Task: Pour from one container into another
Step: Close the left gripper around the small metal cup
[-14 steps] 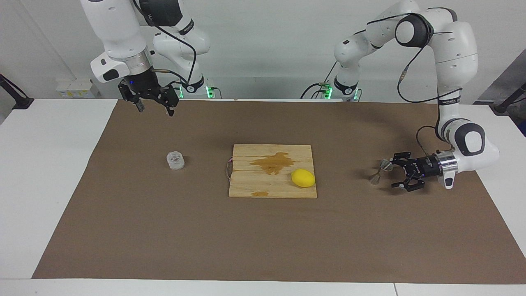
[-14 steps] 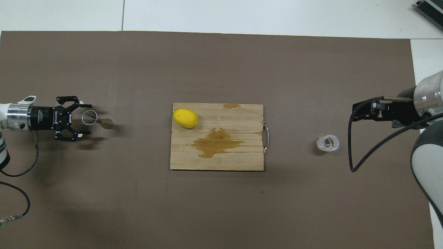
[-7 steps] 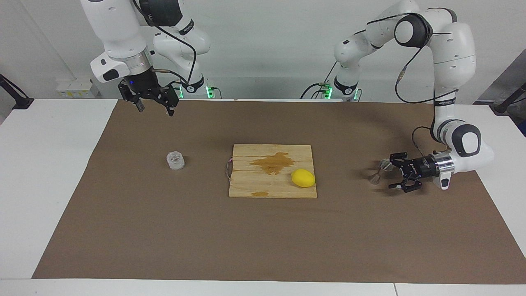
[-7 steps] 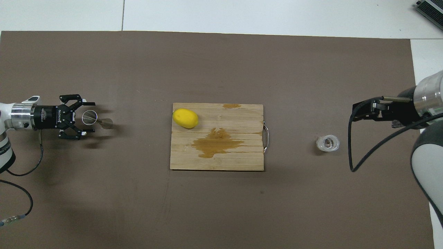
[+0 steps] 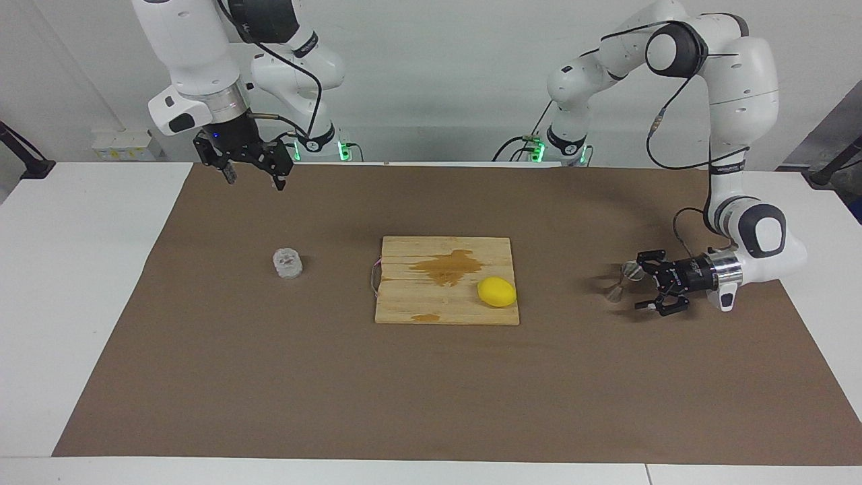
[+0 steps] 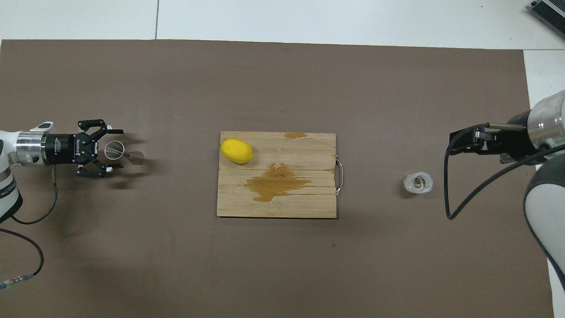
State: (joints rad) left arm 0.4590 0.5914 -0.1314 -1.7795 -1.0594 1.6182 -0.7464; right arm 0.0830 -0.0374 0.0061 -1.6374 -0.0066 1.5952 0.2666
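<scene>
Covering most of the white desk (image 5: 81,283) is a brown mat (image 5: 431,391), against a pale wall. Left pincer (image 5: 640,286), spread, flanks the steel jigger (image 5: 623,279); right pincer (image 5: 252,176), spread, hangs above the mat, well apart from the glass cup (image 5: 287,263).

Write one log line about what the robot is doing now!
left gripper: open around upright hourglass-shaped steel jigger | right gripper: open, waiting | bumpy clear glass cup: untouched
</scene>
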